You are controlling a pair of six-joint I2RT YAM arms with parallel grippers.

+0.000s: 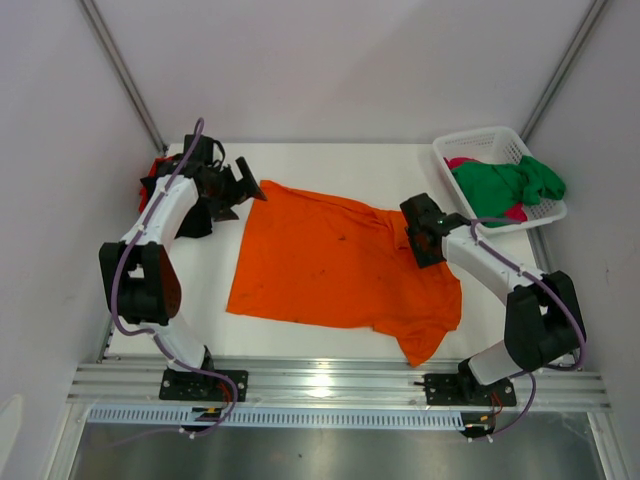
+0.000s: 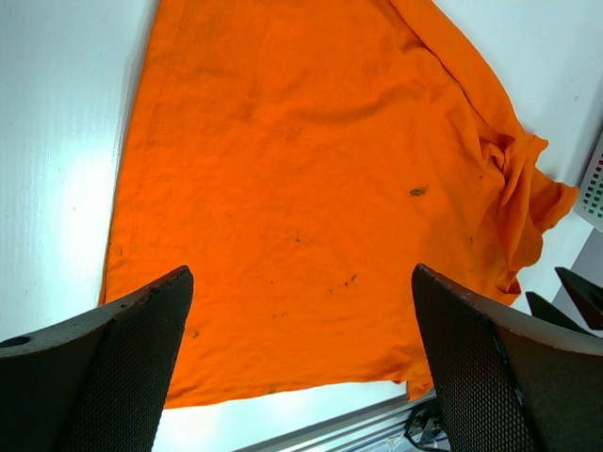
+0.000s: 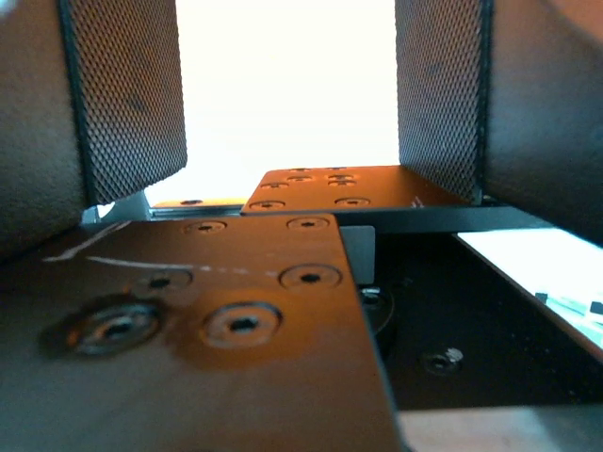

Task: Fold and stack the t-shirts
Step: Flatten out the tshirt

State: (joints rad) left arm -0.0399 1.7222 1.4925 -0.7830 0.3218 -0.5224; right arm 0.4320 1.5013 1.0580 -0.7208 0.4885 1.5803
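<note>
I work on a white table (image 1: 300, 160) boxed in by pale, bare walls (image 1: 330, 60). Two slim metal poles (image 1: 120, 70) slant up at the back corners, and a ribbed aluminium rail (image 1: 330, 380) runs along the near edge where my bases (image 1: 203, 385) are bolted. The orange t-shirt (image 1: 345, 265) lies spread flat across the middle of the table, hem toward my left side and sleeves toward my right. One sleeve reaches almost to the rail, and the cloth carries a few small dark specks. My left gripper (image 1: 245, 190) hangs above the shirt's far left corner, jaws wide apart and holding nothing. Its wrist camera looks down the whole orange sheet between the two mesh-faced fingers (image 2: 141, 358). My right gripper (image 1: 425, 245) sits over the shirt's far right shoulder, jaws also apart with nothing between them. Its camera faces screw-studded metal plates (image 3: 236, 320) tinted orange, and from there I cannot tell whether the fingertips touch the cloth. In the far right corner stands the white lattice basket (image 1: 480, 137), with the green t-shirt (image 1: 510, 180) bundled on top of the magenta-pink one (image 1: 462, 162). Behind my left arm (image 1: 165, 215), at the far left edge, a scrap of red t-shirt (image 1: 152, 172) shows. The dark mass (image 1: 195, 222) beside it may be more cloth, but the arm hides too much to say.
</note>
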